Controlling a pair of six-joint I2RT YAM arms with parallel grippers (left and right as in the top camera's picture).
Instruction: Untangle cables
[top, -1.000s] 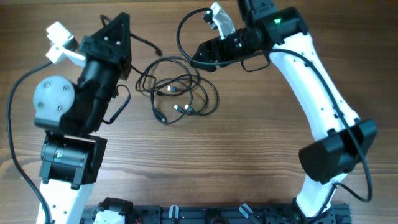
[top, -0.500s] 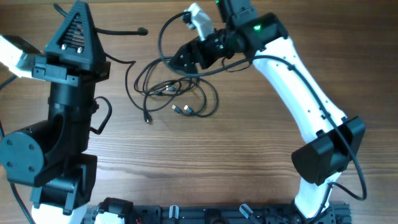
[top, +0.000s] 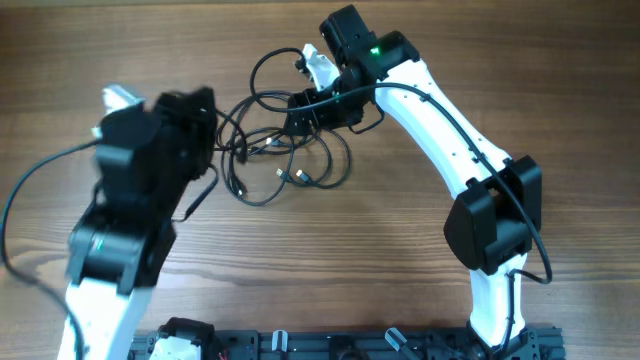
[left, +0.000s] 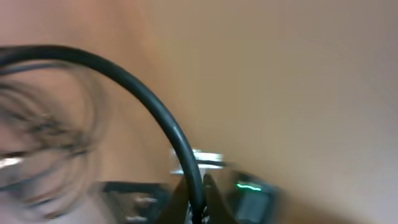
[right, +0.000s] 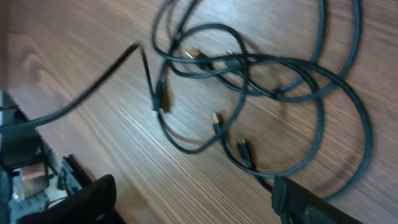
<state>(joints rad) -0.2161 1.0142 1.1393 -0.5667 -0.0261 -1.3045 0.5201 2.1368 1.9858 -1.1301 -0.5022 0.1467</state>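
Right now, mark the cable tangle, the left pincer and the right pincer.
cables (right: 239, 62), right wrist view, on the crossing of loops in the tangle.
left pincer (left: 198, 200), left wrist view, between its fingertips, shut on a cable.
right pincer (right: 199, 202), right wrist view, midway between its open fingertips.

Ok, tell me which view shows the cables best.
Right wrist: the cables fill the frame, loops and plug ends fairly sharp. Overhead shows the whole tangle, small, partly under the right arm. Left wrist shows one blurred strand pinched in the left hand.
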